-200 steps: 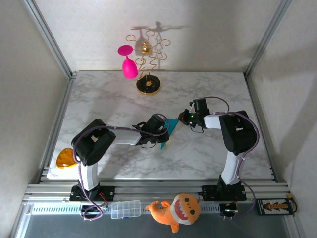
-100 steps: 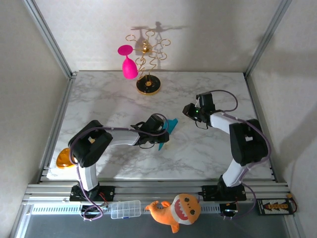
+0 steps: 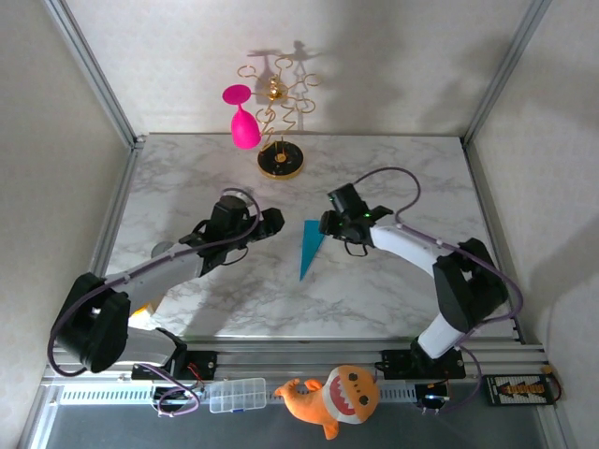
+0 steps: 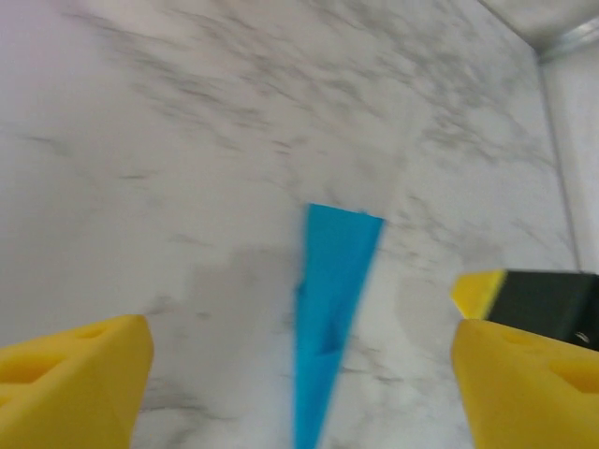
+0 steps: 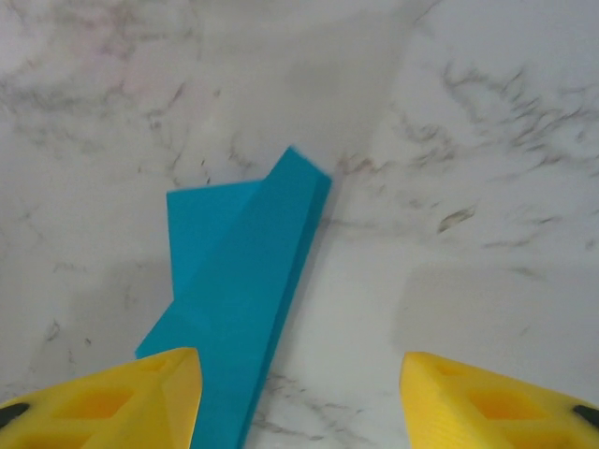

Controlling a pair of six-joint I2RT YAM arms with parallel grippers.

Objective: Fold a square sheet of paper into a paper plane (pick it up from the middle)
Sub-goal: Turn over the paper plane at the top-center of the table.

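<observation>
On the marble table (image 3: 393,168), between your left gripper (image 3: 270,221) and your right gripper (image 3: 328,223), the paper plane (image 3: 310,248) lies flat and untouched, both grippers' jaws spread apart, holding nothing.

I found no words, labels, brands or numbers that I could read anywhere on the desk (image 3: 374,299) or on what stood there.

Left gripper (image 3: 265,224): jaws spread wide, yellow fingertips (image 4: 75,374) well apart. Right gripper (image 3: 329,223): jaws parted. Both arms reach forward, each gripper pointing toward the other's jaws.
</observation>
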